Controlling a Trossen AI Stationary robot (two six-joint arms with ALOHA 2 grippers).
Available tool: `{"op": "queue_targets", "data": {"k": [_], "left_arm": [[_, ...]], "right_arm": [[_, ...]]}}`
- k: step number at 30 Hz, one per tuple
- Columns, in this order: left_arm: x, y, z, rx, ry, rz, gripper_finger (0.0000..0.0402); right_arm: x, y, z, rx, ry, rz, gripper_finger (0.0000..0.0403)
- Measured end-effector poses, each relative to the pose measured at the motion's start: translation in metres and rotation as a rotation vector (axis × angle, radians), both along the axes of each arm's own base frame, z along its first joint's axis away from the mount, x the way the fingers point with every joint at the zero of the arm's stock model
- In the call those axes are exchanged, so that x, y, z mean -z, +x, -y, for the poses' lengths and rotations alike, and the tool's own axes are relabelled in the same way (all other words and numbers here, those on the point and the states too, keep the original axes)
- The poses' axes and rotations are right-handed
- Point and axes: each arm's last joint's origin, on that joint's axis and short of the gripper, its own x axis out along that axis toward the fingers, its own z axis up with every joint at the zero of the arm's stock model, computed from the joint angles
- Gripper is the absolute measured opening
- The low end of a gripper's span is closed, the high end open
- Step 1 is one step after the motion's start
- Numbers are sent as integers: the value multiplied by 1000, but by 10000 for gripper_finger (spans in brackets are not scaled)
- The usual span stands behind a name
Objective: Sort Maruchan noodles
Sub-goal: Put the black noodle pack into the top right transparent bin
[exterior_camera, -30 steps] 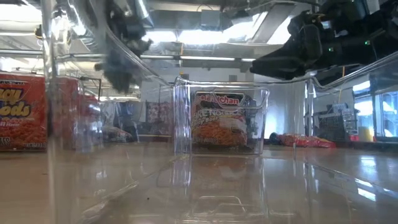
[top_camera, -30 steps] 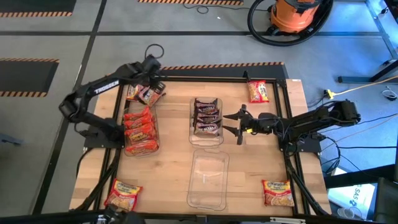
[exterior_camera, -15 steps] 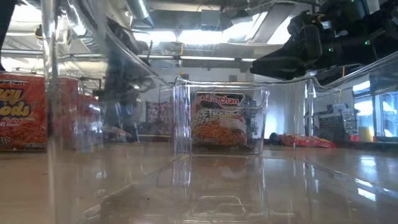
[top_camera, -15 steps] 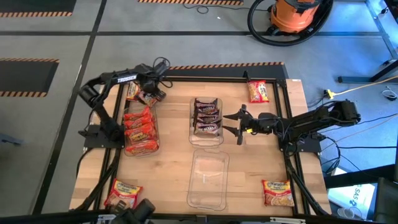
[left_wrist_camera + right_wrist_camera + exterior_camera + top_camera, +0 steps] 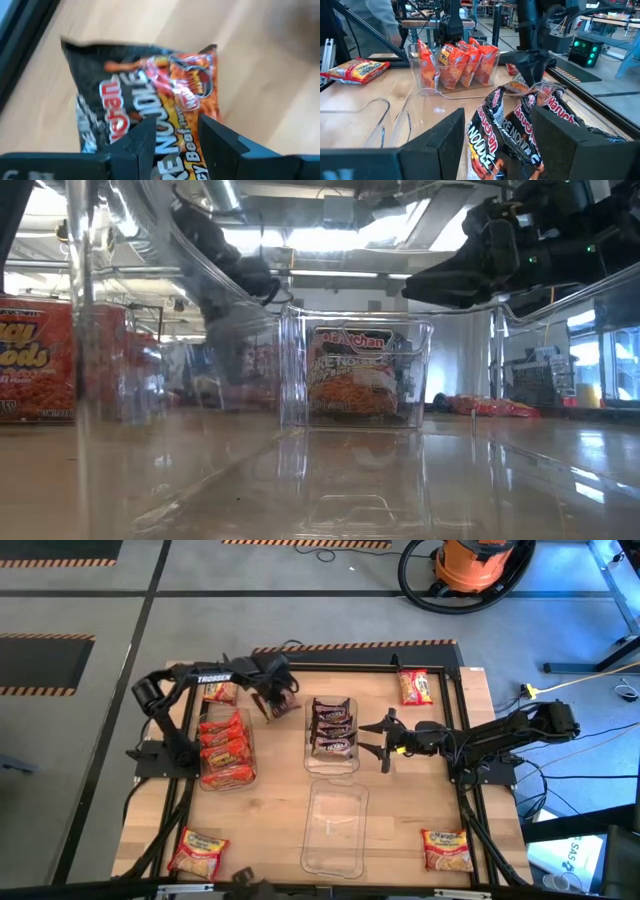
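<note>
We see our left jaws (image 5: 172,137) clamped on a dark noodle packet (image 5: 145,95), carried above bare worktop (image 5: 280,755) between the orange-packet bin (image 5: 225,745) and the dark-packet bin (image 5: 333,730). Our right jaws (image 5: 385,740) stand apart, empty, just beside that middle bin. Farther off, loose yellow-red packets (image 5: 415,687) lie near the worktop's edges.

Left gripper (image 5: 275,695) apparently clamped, arm reaching inward; right gripper (image 5: 384,740) hovers with fingers spread
</note>
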Motion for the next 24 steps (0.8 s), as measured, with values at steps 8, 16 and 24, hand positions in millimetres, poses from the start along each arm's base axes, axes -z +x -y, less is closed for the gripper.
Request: {"op": "queue_targets", "data": {"k": [8,16,24], "left_arm": [[-9,28,9,328,258,61,137],[-42,19,24,-154,177,-40,137],[-29,-5,39,-327,36,-254,136]], "right_arm": [[-4,0,0,6,2,34,207],[-7,3,3,107,11,44,207],[-9,3,4,144,-91,30,207]]}}
